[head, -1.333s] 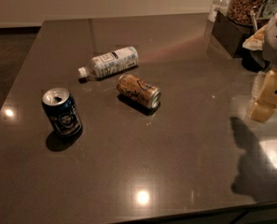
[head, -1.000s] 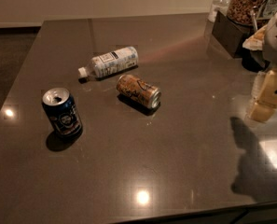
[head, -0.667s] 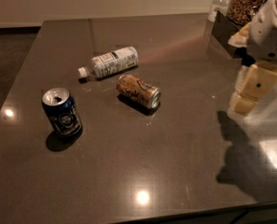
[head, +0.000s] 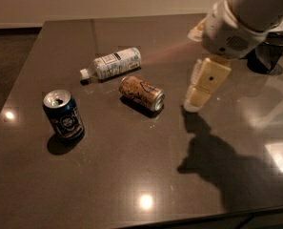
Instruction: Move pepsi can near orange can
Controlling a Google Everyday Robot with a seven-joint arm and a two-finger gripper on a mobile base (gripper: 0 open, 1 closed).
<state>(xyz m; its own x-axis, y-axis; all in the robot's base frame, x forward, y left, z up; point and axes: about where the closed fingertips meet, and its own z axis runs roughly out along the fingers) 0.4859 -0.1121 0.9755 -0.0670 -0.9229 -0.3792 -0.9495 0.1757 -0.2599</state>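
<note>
The pepsi can (head: 63,115), dark blue with a silver top, stands upright at the left of the dark table (head: 131,175). The orange can (head: 141,93) lies on its side near the table's middle, to the right of the pepsi can and apart from it. My gripper (head: 197,94) hangs above the table to the right of the orange can, its cream fingers pointing down, with nothing seen in it. The white arm reaches in from the upper right.
A clear plastic bottle (head: 111,64) with a white label lies on its side behind the orange can. A dark container (head: 267,51) stands at the right edge behind the arm. The table's front edge runs along the bottom.
My arm and gripper have moved left, from the table's right edge toward the orange can. The cans and the bottle have not moved.
</note>
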